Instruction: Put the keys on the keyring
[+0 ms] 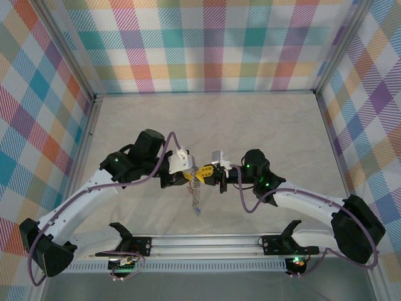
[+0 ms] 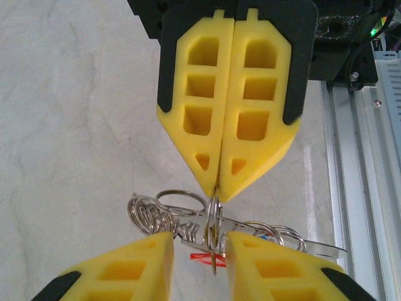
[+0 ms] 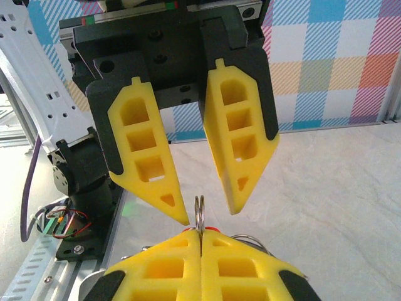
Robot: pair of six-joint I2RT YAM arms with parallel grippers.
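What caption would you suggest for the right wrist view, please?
The shut right end effector pinches a thin silver metal ring upright between the open yellow fingers of the left end effector.

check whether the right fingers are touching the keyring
Touching. Right wrist view: the right fingers are shut on the keyring, poking out between their tips.

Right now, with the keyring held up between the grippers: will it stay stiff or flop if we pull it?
Probably floppy: the keyring dangles straight down in a limp strand below the right gripper. Likely light, since a fingertip pinch holds it. Its thin wire could slip or swing.
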